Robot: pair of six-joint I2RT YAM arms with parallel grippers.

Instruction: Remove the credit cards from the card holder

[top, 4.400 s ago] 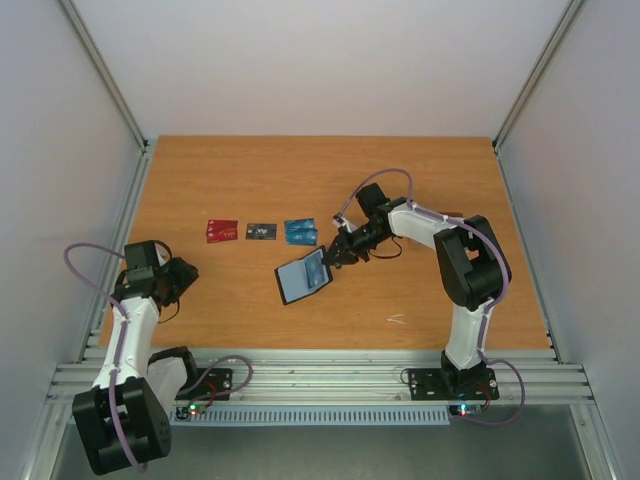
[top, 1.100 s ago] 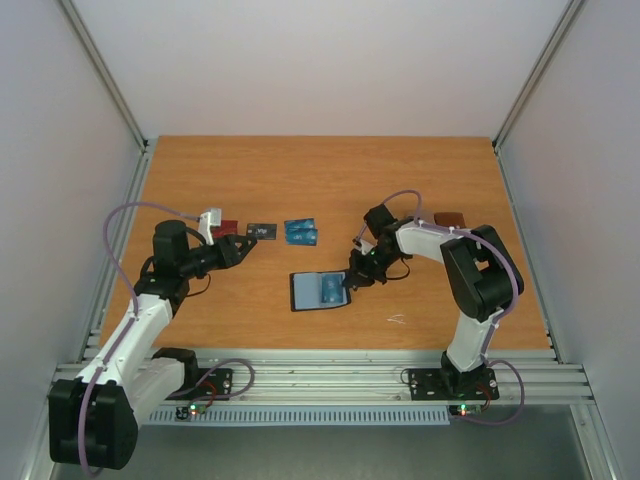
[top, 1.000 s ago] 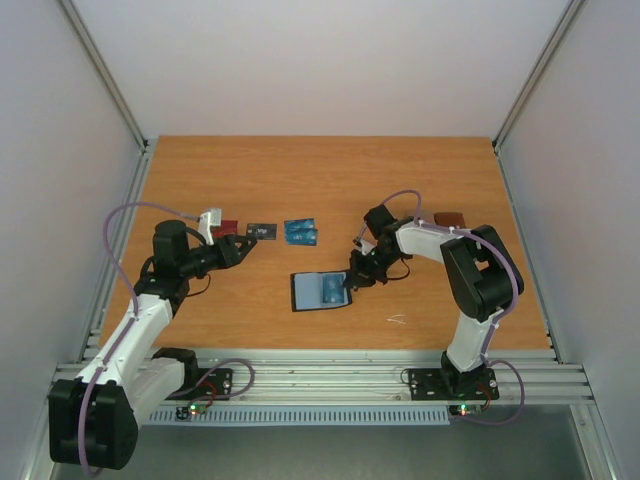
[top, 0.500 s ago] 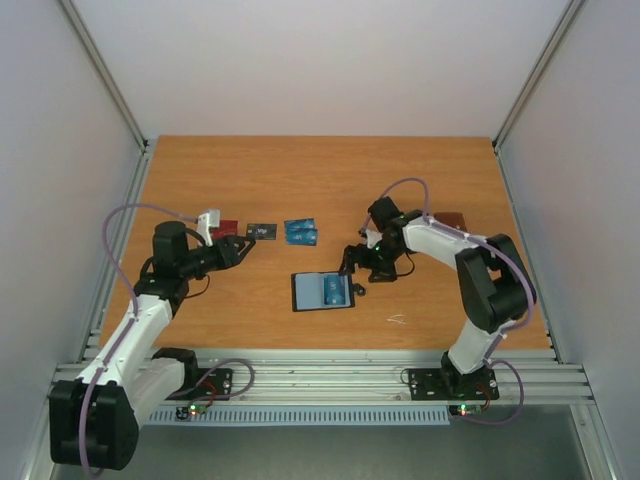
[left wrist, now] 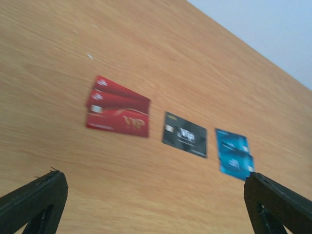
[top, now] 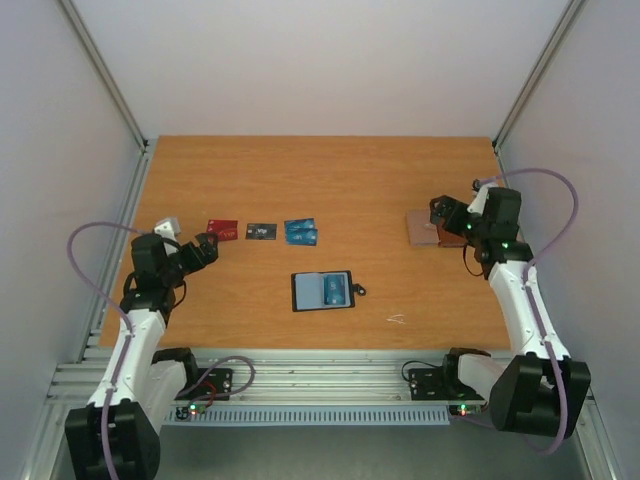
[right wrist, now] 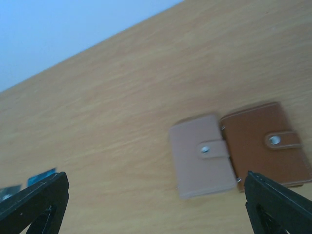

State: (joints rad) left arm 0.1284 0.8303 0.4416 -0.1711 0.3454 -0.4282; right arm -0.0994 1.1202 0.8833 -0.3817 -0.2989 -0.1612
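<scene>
The card holder [top: 312, 292] lies open and flat at the table's middle, and a bright blue card [top: 336, 291] shows in its right half. Its small black loop [top: 359, 291] sticks out to the right. Farther back lie dark red cards [top: 221, 230] [left wrist: 117, 113], a black card [top: 261, 231] [left wrist: 185, 135] and blue cards [top: 300, 232] [left wrist: 234, 153] in a row. My left gripper [top: 205, 247] [left wrist: 156, 204] hovers left of the red cards, open and empty. Far right of the holder, my right gripper [top: 445, 222] [right wrist: 156, 204] is open and empty.
A tan and a brown wallet [top: 424, 229] [right wrist: 239, 151] lie just in front of the right gripper, the tan one towards the centre. A small white mark [top: 397, 319] is on the wood near the front. Metal rails [top: 130, 200] border the table's sides.
Both grippers have opened. The right arm let go at the holder's edge and swung back right to the wallets. The left arm pulled back left from the card row.
</scene>
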